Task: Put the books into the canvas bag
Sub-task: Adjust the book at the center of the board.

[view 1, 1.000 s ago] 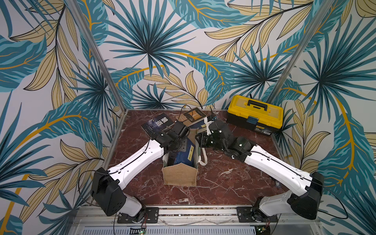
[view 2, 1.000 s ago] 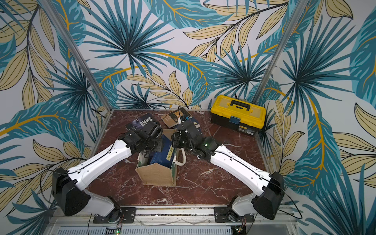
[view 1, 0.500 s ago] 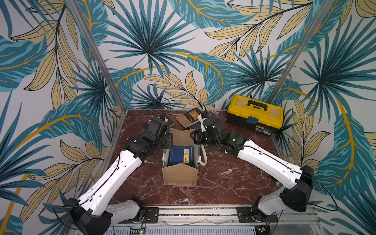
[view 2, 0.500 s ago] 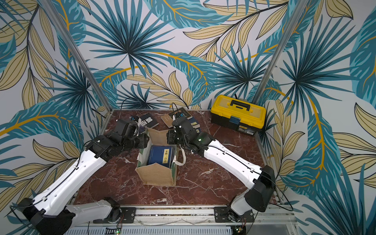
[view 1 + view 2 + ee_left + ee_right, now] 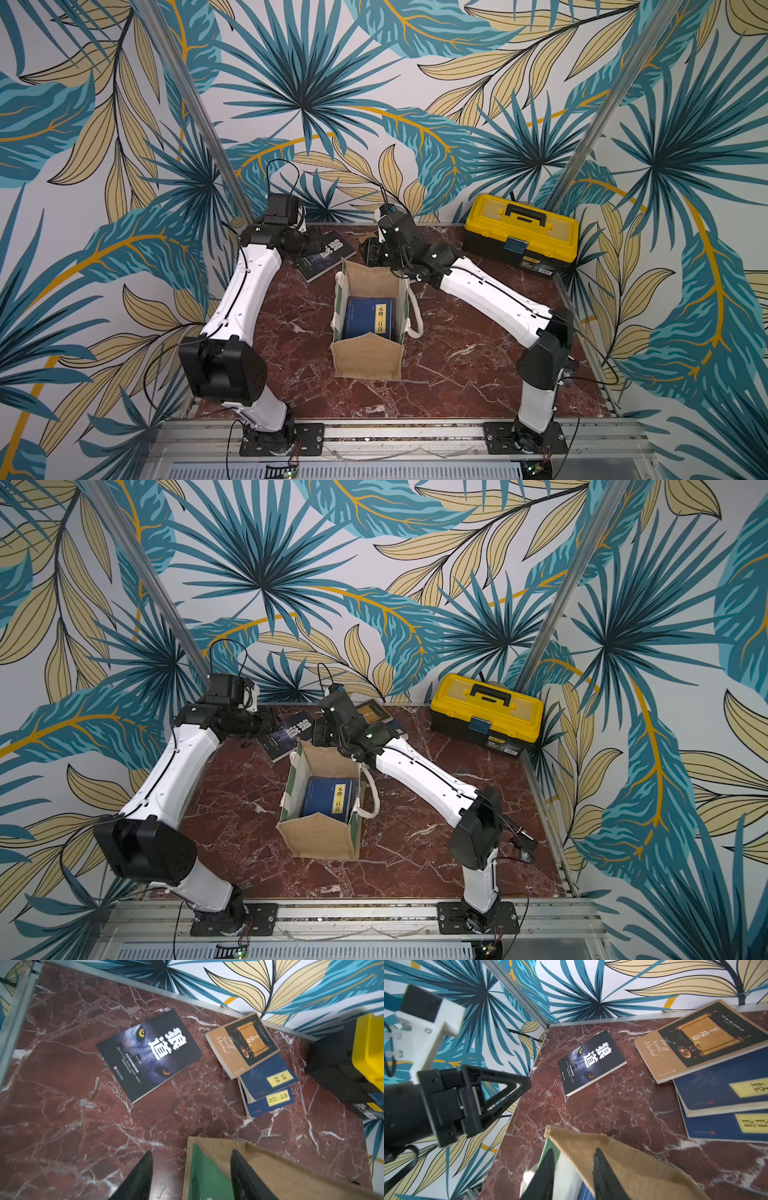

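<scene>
The canvas bag [image 5: 368,359] [image 5: 320,837] stands open mid-table with one navy, yellow-labelled book [image 5: 368,318] [image 5: 328,798] lying inside. Behind it on the table lie a dark wolf-cover book [image 5: 149,1053] [image 5: 591,1061] [image 5: 328,257], a tan-brown book [image 5: 241,1045] [image 5: 695,1043] and two navy books [image 5: 268,1078] [image 5: 716,1088]. My left gripper [image 5: 191,1153] [image 5: 309,245] hangs open above the bag's back left corner, holding nothing. My right gripper [image 5: 574,1151] [image 5: 372,257] is open over the bag's back rim, which shows between its fingers.
A yellow-and-black toolbox [image 5: 521,230] [image 5: 486,712] sits in the back right corner, close to the book stack. The bag's white rope handle [image 5: 415,316] hangs off its right side. Walls close in the table at back and sides.
The left arm let a navy book down into the bag, then drew back toward the back left. The right gripper shifted to the bag's back rim. Both jaws opened wider.
</scene>
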### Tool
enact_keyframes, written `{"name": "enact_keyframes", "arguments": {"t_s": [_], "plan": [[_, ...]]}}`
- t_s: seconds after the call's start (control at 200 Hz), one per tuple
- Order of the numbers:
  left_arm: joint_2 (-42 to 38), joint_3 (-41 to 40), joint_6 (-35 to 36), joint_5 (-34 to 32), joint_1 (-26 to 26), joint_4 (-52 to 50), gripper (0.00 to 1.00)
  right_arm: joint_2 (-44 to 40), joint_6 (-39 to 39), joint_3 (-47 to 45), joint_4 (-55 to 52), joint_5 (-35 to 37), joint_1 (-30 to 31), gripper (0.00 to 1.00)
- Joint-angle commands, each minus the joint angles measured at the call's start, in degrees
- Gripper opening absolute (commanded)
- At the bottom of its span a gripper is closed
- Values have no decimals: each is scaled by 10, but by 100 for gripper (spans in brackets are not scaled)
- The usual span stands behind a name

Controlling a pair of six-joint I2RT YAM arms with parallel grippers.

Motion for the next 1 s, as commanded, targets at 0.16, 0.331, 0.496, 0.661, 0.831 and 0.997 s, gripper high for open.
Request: {"name": "enact_keyframes", "arguments": {"t_s": [0.16, 0.331, 0.496, 0.661, 0.831, 0.997], "plan": [[183, 190, 21, 62, 65, 2, 62, 184, -29, 235, -86, 34, -26, 35], [307, 303, 27, 88, 91, 1, 65, 313, 6, 372, -113, -26, -35, 36], [419, 401, 26, 127, 101, 1, 67, 375, 46, 369, -64, -70, -42, 39], [489, 452, 31, 92, 107, 1, 68, 418, 63, 369, -27, -93, -44, 40], [535, 465, 5, 131, 126, 0, 68, 440, 82, 360, -8, -103, -45, 42], [534, 422, 10, 125, 134, 0, 68, 441, 110, 331, 31, -112, -46, 45]]}}
